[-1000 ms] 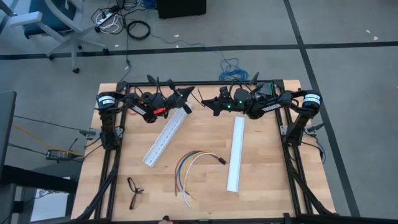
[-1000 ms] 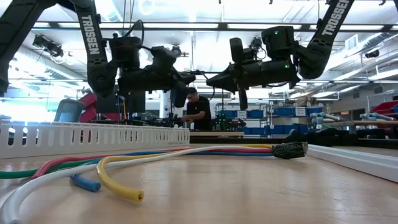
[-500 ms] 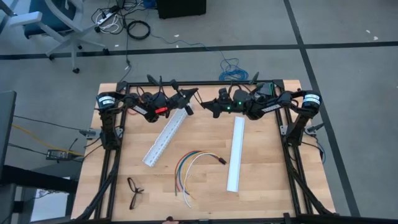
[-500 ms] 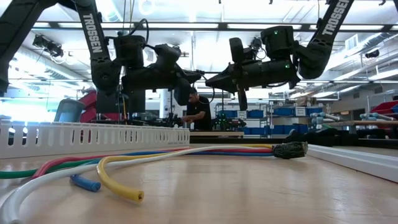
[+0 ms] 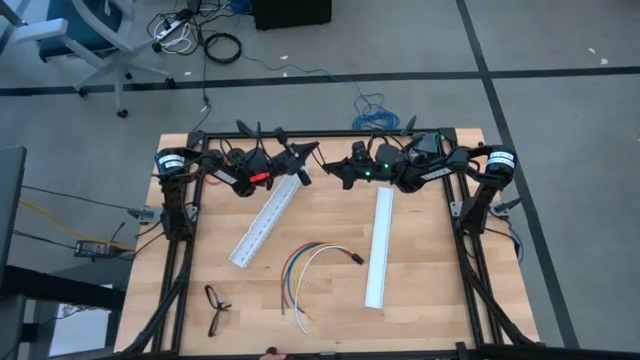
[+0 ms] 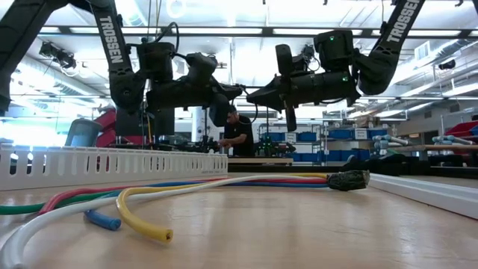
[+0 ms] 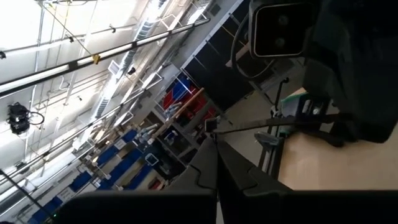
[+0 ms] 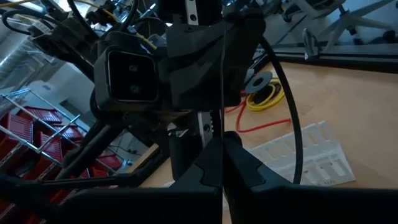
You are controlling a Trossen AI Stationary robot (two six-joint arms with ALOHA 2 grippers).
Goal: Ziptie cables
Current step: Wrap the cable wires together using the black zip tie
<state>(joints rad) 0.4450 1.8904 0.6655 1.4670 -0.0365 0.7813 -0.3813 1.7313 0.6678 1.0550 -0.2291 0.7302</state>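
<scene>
The cables, a bundle of blue, yellow, white and orange wires with a small black connector, lie curved on the table's middle; no gripper touches them. High over the far edge my left gripper and right gripper face each other tip to tip. Both are shut on the ziptie, a very thin black strip that spans the short gap between them. My left gripper pinches one end of the ziptie between its two fingertips, coming about level from the table's left. The strip runs on straight toward the other arm, lifted clear of the table. My right gripper pinches the ziptie's other end between its two fingertips, level from the table's right. The strip runs on as a thin straight line to the left gripper, high above the table.
Two long white rails lie on the table, a slotted one slanting at the left and a plain one straight at the right. A small black looped item lies near the front left. Red and yellow wire lies at the far edge.
</scene>
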